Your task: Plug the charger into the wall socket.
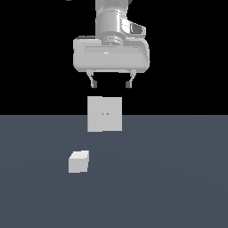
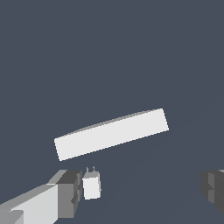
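The tool (image 1: pixel 111 83) is hanging wide and empty, since the charger (image 1: pixel 79 161) is sitting ungrasped below it on the counter (image 1: pixel 178 178), near the wall socket (image 1: pixel 104 114).

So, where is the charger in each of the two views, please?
Exterior view: the charger lies on the grey floor, nearer the camera than the wall socket and toward the exterior view's left.
Wrist view: the charger sits close beside one of the fingers, prongs showing.
Shared landmark: the wall socket.
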`<move>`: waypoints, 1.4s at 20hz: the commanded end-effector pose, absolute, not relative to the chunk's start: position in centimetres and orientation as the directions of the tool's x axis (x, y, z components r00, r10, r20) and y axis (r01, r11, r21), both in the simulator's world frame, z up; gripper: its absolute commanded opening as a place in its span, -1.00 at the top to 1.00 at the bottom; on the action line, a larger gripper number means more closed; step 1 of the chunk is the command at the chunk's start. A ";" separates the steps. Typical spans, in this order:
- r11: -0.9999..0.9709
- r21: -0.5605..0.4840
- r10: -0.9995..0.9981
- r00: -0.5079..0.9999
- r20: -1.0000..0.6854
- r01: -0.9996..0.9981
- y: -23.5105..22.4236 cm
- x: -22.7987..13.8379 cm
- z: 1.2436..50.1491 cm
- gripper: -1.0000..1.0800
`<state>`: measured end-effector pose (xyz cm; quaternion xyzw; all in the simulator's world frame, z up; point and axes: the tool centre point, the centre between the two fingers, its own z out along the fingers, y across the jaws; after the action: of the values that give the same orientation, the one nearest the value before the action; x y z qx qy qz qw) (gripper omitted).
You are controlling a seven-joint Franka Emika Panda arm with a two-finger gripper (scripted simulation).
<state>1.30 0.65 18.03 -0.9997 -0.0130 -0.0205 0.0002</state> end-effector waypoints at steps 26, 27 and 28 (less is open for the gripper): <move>-0.996 -0.004 0.091 0.984 0.156 0.093 4.1 -4.7 11.7 -0.92; -0.995 -0.004 0.095 0.982 0.163 0.097 4.3 -5.1 11.3 -0.92; -0.995 -0.004 0.099 0.980 0.171 0.102 4.5 -5.4 10.9 -0.92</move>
<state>-4.86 4.15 11.52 -0.9957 -0.0472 -0.0795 0.0055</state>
